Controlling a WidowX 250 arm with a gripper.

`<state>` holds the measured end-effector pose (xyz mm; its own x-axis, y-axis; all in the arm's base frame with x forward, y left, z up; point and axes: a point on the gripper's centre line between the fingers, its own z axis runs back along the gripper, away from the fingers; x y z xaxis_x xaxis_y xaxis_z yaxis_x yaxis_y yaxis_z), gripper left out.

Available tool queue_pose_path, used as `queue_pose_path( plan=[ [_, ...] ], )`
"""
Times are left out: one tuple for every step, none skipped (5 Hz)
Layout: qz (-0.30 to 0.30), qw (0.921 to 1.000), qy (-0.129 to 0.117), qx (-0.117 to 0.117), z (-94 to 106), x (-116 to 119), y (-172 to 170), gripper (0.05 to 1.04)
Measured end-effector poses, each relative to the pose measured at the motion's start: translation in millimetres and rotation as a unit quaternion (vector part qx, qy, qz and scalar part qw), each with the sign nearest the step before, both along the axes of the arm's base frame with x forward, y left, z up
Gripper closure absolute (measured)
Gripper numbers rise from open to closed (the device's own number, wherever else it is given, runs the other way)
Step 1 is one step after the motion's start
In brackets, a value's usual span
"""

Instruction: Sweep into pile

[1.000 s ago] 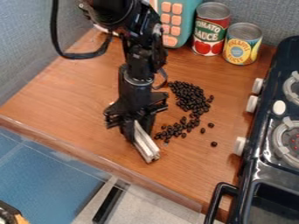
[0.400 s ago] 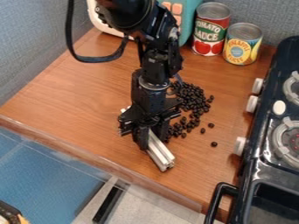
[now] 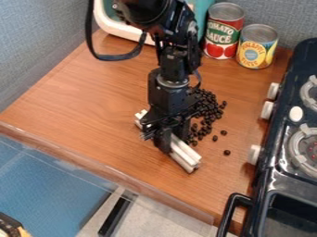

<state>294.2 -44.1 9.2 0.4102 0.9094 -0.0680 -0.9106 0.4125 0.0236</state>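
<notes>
My gripper (image 3: 166, 139) hangs low over the wooden counter, left of the dark beans, and is shut on a white bar (image 3: 184, 155). The bar lies slanted, one end showing at the upper left of the gripper and the longer end at its lower right. Dark beans (image 3: 209, 109) are heaped close along the right side of the gripper, and part of them is hidden behind it. A few loose beans (image 3: 226, 152) are scattered to the lower right of the heap.
Two cans, a red one (image 3: 223, 30) and a yellow one (image 3: 256, 46), stand at the back. A toy stove (image 3: 266, 177) with white knobs borders the counter (image 3: 80, 102) on the right. A teal and white toy (image 3: 117, 26) is behind the arm.
The gripper and the white bar have moved right toward the heap. The lower-left beans have shifted right and now sit closer to the rest.
</notes>
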Motion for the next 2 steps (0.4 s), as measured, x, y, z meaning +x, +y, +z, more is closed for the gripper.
queue_pose_path(
  plan=[
    [0.033,0.9995,-0.001,-0.005,-1.5,12.6,-0.4,0.704],
    [0.072,0.9974,-0.005,-0.008,-1.9,24.1,-2.3,0.704]
  ],
)
